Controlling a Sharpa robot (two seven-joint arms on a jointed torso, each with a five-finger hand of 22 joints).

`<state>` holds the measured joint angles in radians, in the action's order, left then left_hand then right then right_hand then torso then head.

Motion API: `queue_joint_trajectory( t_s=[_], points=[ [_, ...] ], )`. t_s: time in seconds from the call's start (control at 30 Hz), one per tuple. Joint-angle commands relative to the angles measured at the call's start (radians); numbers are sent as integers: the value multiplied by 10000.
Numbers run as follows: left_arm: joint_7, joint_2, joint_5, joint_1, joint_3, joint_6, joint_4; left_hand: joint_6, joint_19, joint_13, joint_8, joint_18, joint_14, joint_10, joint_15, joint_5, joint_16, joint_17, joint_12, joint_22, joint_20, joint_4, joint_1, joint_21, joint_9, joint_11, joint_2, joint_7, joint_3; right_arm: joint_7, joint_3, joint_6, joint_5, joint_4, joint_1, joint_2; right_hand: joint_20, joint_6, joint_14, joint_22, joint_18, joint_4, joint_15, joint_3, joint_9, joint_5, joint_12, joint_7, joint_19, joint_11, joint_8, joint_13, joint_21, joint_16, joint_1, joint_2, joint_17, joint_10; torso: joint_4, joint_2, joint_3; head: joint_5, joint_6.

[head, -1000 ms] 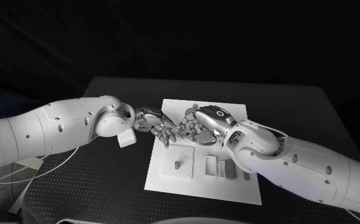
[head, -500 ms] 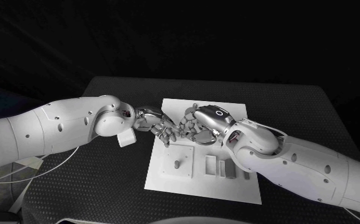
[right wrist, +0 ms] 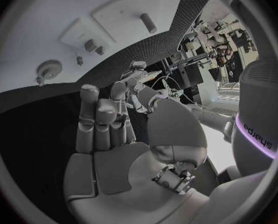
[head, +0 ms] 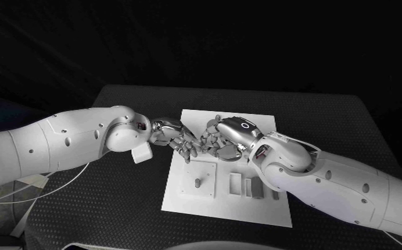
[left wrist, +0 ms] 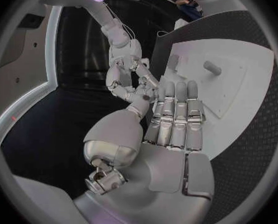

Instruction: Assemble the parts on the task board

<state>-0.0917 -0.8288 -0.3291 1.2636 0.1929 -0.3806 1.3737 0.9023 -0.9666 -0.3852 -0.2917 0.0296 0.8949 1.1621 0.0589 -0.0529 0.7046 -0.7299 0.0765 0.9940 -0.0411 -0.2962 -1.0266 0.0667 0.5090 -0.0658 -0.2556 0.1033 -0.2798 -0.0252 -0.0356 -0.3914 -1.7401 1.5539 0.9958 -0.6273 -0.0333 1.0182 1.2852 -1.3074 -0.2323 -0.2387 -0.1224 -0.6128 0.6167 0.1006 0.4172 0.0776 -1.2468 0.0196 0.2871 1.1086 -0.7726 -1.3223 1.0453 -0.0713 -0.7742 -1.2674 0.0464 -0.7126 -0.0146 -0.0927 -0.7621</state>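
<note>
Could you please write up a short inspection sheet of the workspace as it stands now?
Surface: black table, textured top.
Job's things: white task board in the middle of the table; a peg stands in a raised square plate near its front, small upright blocks beside it; a round toothed part lies on the board.
Clutter: nothing seen.
Hands: left hand and right hand meet fingertip to fingertip above the board's far half; whether anything is held between them cannot be told.
Cables: a white cable loops off the table's left edge.
Surroundings: dark behind the table.
</note>
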Motion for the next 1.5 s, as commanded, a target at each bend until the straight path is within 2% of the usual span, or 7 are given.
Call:
queue_joint_trajectory(
  t_s=[0.03,0.73,1.1,1.17,1.2,1.33,1.5],
  points=[
    [311,18,60,4,-7,-138,28,146,67,-41,-101,-195,-50,148,-2,41,72,6,62,20,24,7,-281,45,81,-8,-5,-18,85,59,0,54,14,11,-5,10,-63,66,-12,-208,-294,-8,-55,-38,8,14,-33,146,-7,-11,-49,-12,-19,21,40,-32,-15,-36,-4,1,-11,-10,0],
    [390,21,-332,0,-7,-106,-18,423,47,-254,-259,-235,33,584,-38,42,143,1,182,36,-8,11,-660,56,274,-14,-47,71,269,8,0,-345,-4,45,-6,-30,-70,49,-12,-207,-294,-32,-51,-51,13,16,-43,151,-1,-16,-61,-16,-18,27,74,-22,-16,-31,-1,-1,-3,3,9],
    [497,14,-414,-1,-7,-49,-3,495,29,-375,-314,-255,85,691,-66,43,203,-27,219,45,-29,11,-794,60,381,10,-79,54,360,75,0,-152,174,-2,-5,-41,-74,-90,-23,-202,-295,-57,-13,-30,-8,13,-87,198,24,-57,-154,-38,-1,54,64,-152,-12,9,-7,-4,2,12,23],
    [525,8,-415,-1,-7,-26,-5,503,28,-391,-320,-257,92,701,-70,43,212,-31,223,45,-32,11,-805,60,395,13,-85,53,375,148,0,-175,465,-25,-4,-69,-74,-262,-37,-196,-295,-66,27,-30,-49,16,-132,248,47,-100,-263,-67,18,78,62,-266,-7,51,-7,-4,2,12,23],
    [543,5,-415,-1,-7,-10,-4,506,26,-399,-323,-259,97,707,-72,43,217,-34,225,46,-34,12,-808,60,402,15,-90,54,383,190,0,-183,576,-32,-4,-89,-76,-566,-59,-188,-295,-95,98,-45,-122,22,-219,321,74,-166,-438,-127,42,104,84,-356,2,143,-10,-3,2,14,24],
    [617,-13,-415,-1,-7,73,-13,514,24,-425,-330,-264,106,720,-77,43,230,-41,229,48,-39,12,-821,60,424,18,-102,55,410,427,1,-272,1092,-70,-3,-187,-27,-1132,-188,-180,-295,-171,354,-104,-257,21,-830,597,217,-434,-761,-644,137,205,141,-599,26,688,-5,-2,1,20,34],
    [686,-33,-415,-1,-7,162,-27,523,25,-455,-339,-270,117,734,-84,43,245,-50,233,50,-44,12,-834,59,451,21,-120,58,445,868,3,-229,2118,-132,10,-361,48,-1481,-297,-200,-295,-150,659,-183,-354,21,-2011,898,324,-764,-939,-1939,184,223,160,-895,11,1377,-1,2,3,23,47]
  ],
)
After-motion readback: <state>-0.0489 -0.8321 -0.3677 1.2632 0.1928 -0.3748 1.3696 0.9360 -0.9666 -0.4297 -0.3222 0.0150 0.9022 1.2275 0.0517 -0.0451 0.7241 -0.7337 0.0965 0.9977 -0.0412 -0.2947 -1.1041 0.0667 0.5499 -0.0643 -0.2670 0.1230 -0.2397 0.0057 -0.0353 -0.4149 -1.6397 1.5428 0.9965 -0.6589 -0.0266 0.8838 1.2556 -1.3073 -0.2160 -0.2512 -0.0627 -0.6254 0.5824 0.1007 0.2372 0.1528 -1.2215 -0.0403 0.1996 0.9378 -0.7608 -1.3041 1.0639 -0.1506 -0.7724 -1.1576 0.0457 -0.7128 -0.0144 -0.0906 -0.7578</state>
